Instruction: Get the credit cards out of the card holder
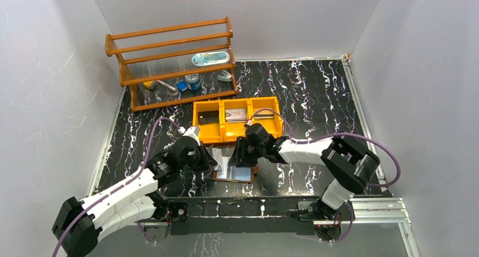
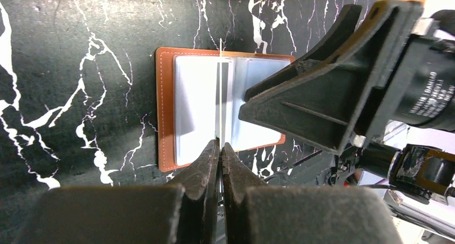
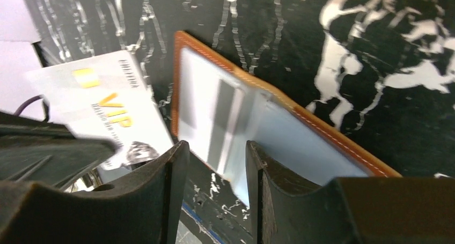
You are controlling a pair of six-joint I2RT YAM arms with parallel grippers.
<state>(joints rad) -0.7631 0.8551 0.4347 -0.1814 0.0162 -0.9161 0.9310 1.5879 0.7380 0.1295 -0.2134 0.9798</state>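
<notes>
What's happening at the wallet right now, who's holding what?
The left gripper is shut on a white VIP credit card, held on edge above the open card holder, which lies flat on the table. The right gripper is open, hovering over the holder's glossy sleeves, apparently gripping nothing.

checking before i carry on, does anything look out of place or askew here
Nothing spilled or damaged. The white plastic VIP card is out, beside the open brown leather card holder, pinched in the shut left tool.
</notes>
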